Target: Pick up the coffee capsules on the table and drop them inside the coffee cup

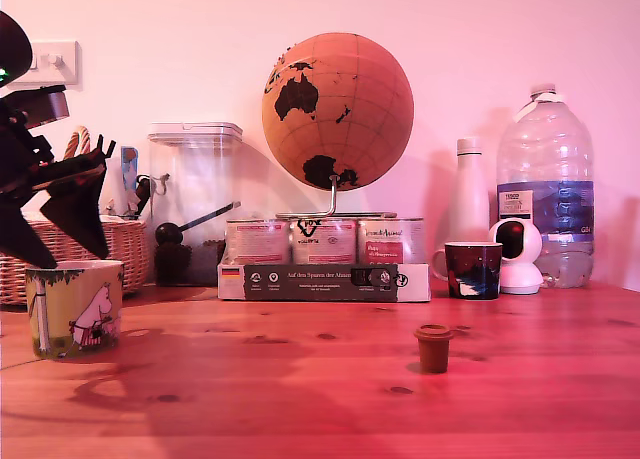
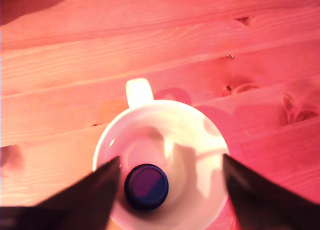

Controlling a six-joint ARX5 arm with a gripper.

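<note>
- Jaws first: my gripper (image 2: pixel 167 190) is spread wide and holding nothing, hanging right over the coffee cup (image 1: pixel 75 304) at the exterior view's left.
- The blue capsule (image 2: pixel 146 186) is lying on the pale bottom of the cup, under the gap between my fingers (image 2: pixel 90 200). Wrist view shows it clear of both, so one pod looks done.
- I'd guess I'm parked above the rim so a drop lands inside and doesn't bounce off onto the table (image 1: pixel 320 399).
- The brown capsule (image 1: pixel 433 347) is out on the wood, standing with its flange up, well apart from the cup toward the exterior view's right. That's the one left.
- It's near the dark mug (image 1: pixel 472 269) but not touching it, so there looks to be room to come down from above.
- Flange up probably helps, since the tapered body gives my pads something to pinch.
</note>
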